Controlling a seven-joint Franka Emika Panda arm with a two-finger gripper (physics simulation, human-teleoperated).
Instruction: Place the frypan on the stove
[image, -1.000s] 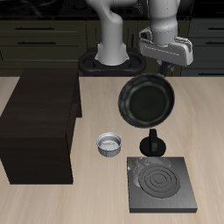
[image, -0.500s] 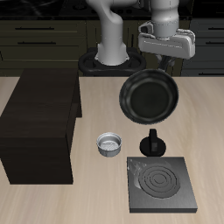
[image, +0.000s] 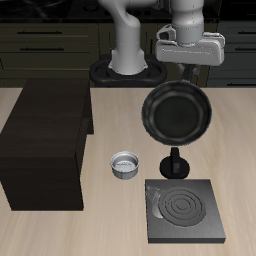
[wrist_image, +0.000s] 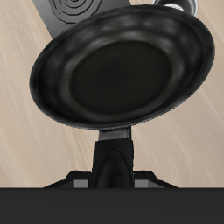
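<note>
At the fingers, I find the gripper (image: 186, 62) clenched on the handle of the frypan (image: 177, 113); the wrist view shows the handle (wrist_image: 112, 157) running straight back between the jaws, with the pan's round black bowl (wrist_image: 122, 72) hanging out in front of the camera. I hold the frypan well above the table (image: 60, 230), clear of every surface, its open face tilted toward the table's front edge.

Compared with the frame half a second back, the pan has shifted slightly sideways, toward the side away from the cabinet, and a little nearer the front edge; the wrist housing above it has turned a little as well. Compared with a full second back, the same drift is larger.

Below the pan's lower rim stands a small black round-based object with a handle, upright on the table, untouched. Just in front of it lies the stove (image: 185, 211), a flat dark grey plate with ring burner, flat on the table and bare. The frypan is not on it. A silver bowl (image: 125, 164) sits beside the small black object, and the dark brown cabinet (image: 45, 145) stands beyond that, neither one moved.
</note>
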